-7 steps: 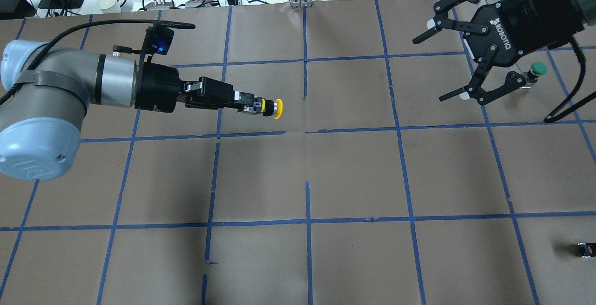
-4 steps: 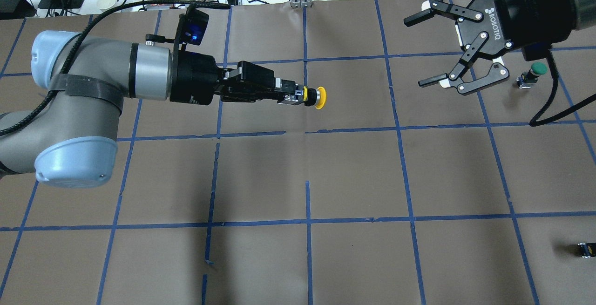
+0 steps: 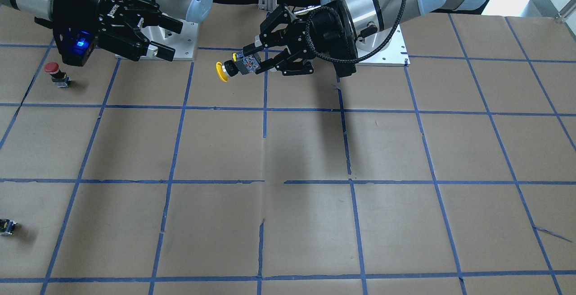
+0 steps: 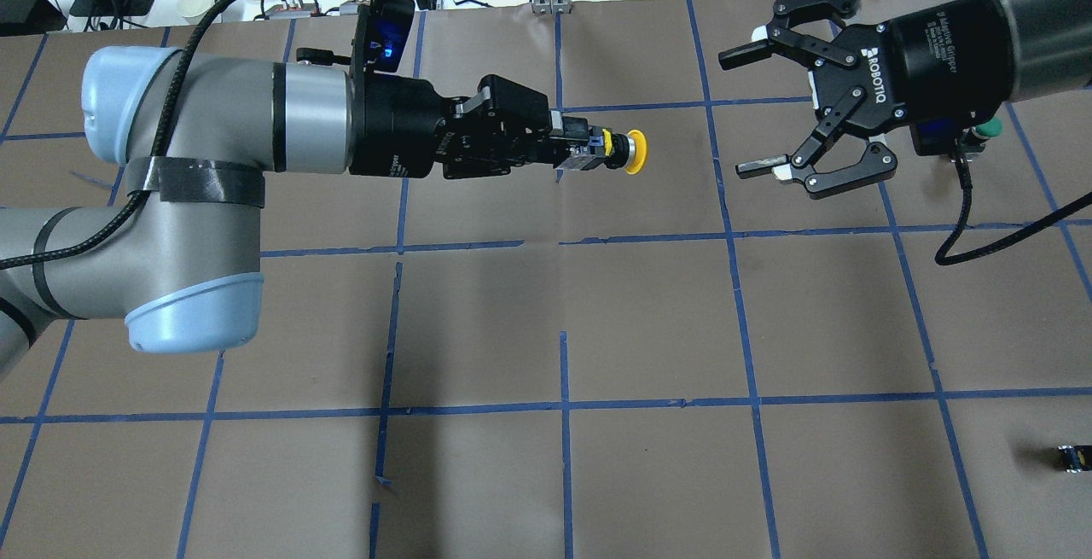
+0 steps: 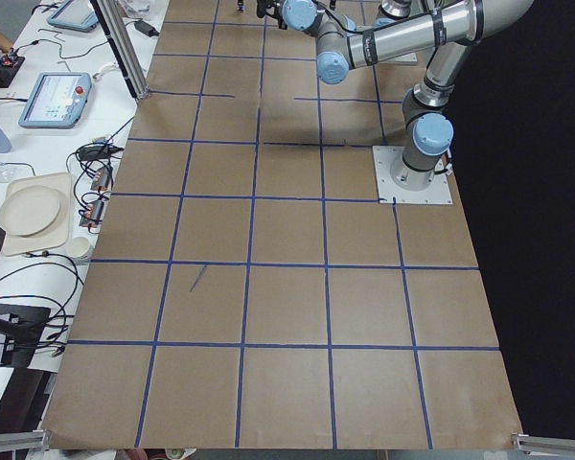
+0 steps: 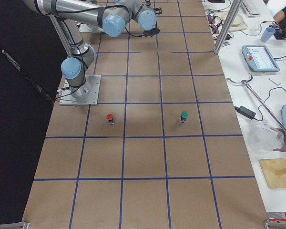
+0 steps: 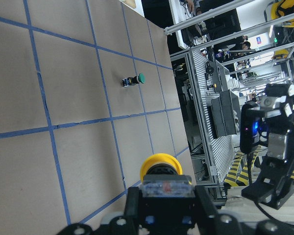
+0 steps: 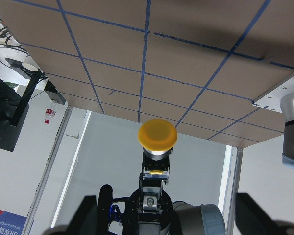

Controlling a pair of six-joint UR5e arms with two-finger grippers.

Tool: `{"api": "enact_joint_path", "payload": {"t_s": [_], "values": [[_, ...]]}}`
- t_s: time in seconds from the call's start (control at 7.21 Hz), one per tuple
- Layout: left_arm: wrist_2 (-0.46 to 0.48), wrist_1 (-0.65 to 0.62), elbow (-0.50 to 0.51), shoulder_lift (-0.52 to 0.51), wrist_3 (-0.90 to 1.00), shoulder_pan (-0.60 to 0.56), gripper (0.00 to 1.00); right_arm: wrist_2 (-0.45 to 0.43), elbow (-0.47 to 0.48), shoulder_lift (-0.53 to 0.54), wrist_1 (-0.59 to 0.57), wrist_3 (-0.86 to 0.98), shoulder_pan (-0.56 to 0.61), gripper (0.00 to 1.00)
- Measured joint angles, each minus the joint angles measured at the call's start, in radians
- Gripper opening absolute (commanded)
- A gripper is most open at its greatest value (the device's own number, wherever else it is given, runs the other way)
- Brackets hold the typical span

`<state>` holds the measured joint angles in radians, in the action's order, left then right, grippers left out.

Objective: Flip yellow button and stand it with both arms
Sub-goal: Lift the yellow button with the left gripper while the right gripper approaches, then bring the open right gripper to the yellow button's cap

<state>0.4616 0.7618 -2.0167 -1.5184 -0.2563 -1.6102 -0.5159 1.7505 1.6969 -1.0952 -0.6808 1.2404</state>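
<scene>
My left gripper is shut on the yellow button's black-and-grey body and holds it level above the table. The yellow cap points toward my right gripper. My right gripper is open and empty, facing the cap with a gap of about half a grid square between them. In the front view the button sticks out of the left gripper toward the open right gripper. The left wrist view shows the cap from behind. The right wrist view shows the cap face-on between its fingers.
A green-capped button stands behind the right gripper; it also shows in the right side view. A red-capped button stands below the right gripper. It also shows at the top view's right edge, its cap cut off. Cables and plates lie beyond the far edge.
My left arm has carried the yellow button to the right and slightly higher. My right gripper has moved left toward it and turned to face the cap, staying open.
</scene>
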Motion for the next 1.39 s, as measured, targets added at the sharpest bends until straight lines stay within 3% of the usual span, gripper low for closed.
{"api": "enact_joint_path", "payload": {"t_s": [0.69, 0.97, 1.39], "values": [[-0.040, -0.028, 0.001, 0.009, -0.052, -0.006, 0.14, -0.023, 0.026, -0.017, -0.038, -0.100, 0.023, 0.98], [-0.041, -0.034, 0.002, 0.013, -0.053, -0.007, 0.14, 0.036, 0.031, -0.027, -0.122, -0.181, 0.037, 0.98], [-0.042, -0.047, 0.003, 0.014, -0.057, -0.008, 0.14, 0.094, 0.050, -0.053, -0.152, -0.206, 0.106, 0.98]]}}
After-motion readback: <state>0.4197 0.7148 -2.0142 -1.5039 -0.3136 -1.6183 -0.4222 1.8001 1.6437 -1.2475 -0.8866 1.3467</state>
